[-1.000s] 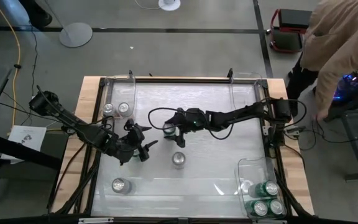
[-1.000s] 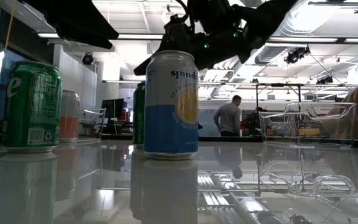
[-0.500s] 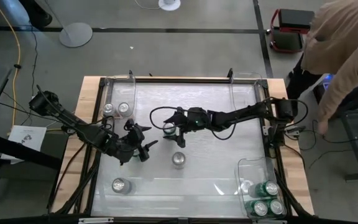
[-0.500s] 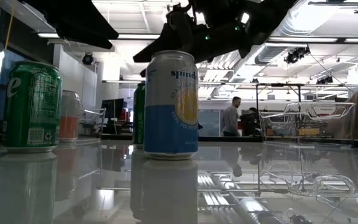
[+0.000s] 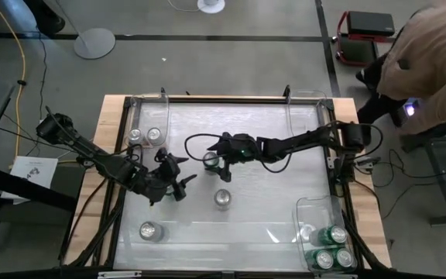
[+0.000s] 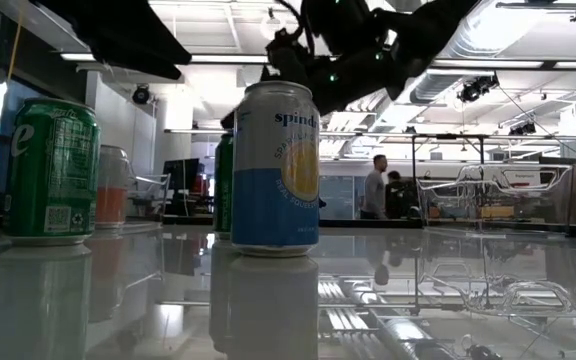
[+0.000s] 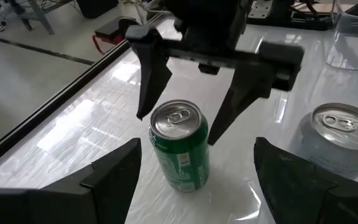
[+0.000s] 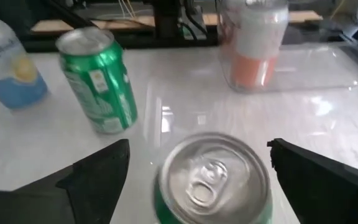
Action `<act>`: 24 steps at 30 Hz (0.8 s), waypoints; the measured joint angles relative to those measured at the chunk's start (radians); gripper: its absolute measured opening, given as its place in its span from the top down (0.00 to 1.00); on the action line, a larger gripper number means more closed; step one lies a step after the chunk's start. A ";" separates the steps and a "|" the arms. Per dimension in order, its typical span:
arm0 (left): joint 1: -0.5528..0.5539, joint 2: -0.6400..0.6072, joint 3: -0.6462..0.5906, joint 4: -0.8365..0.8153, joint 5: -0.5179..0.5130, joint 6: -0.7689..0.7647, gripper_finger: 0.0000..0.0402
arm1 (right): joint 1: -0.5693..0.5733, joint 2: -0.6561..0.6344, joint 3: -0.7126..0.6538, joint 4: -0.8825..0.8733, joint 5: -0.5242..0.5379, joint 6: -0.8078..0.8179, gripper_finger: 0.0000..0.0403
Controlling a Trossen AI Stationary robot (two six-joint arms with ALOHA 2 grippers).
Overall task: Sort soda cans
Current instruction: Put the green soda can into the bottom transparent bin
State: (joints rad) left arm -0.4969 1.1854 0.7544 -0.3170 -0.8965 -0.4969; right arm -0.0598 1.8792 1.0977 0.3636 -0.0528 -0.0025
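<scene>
A green soda can [image 7: 180,146] stands upright near the table's middle. My right gripper [image 5: 217,161] reaches in from the right, open, one finger [image 7: 151,81] on each side of the can's top [image 8: 213,177], with gaps showing. My left gripper [image 5: 175,177] hovers open just left of that can, nothing between its fingers. A blue-and-white can [image 6: 273,170] stands nearer the front edge, also visible as a silver top [image 5: 223,199]. Another blue-and-white can [image 5: 149,231] stands at the near left.
A clear bin [image 5: 147,116] at the far left holds two cans [image 5: 144,136], one orange-and-white [image 8: 253,50]. A clear bin [image 5: 304,213] at the near right holds three green cans [image 5: 329,248]. A person [image 5: 432,54] bends beyond the right edge.
</scene>
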 joint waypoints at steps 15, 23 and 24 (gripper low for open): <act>0.012 0.000 0.000 0.000 0.020 0.000 0.29 | 0.001 0.034 0.000 0.001 0.065 0.001 0.13; 0.012 0.000 0.000 0.000 0.023 0.000 0.29 | 0.002 -0.010 -0.002 -0.044 0.074 0.029 0.32; 0.012 0.000 0.000 0.000 0.023 0.000 0.29 | 0.005 -0.039 -0.002 -0.073 0.084 0.024 0.32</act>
State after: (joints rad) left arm -0.4847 1.1858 0.7544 -0.3171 -0.8736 -0.4973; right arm -0.0546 1.8403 1.0958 0.2910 0.0308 0.0217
